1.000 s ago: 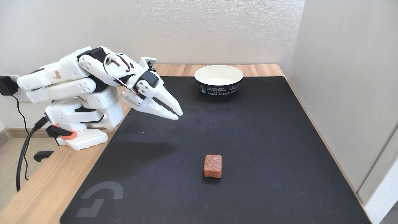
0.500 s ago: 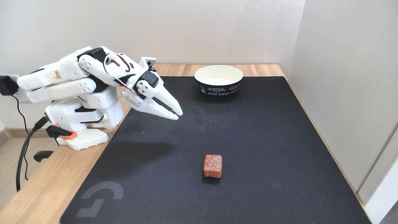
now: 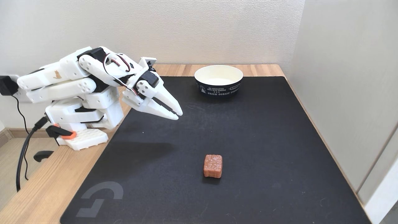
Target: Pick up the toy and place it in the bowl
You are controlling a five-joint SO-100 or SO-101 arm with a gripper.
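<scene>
In the fixed view I count one toy (image 3: 213, 166) and one bowl (image 3: 218, 84). The toy sits on the black mat (image 3: 255, 140) toward the near edge; the bowl stands at the mat's far edge, well apart from it. My hand (image 3: 178, 114) hangs above the mat at the left, fingers closed together, holding nothing. Bare mat lies between my hand and the toy. The mat covers a wooden surface (image 3: 40, 189); a black cable (image 3: 21, 155) hangs at its left.
</scene>
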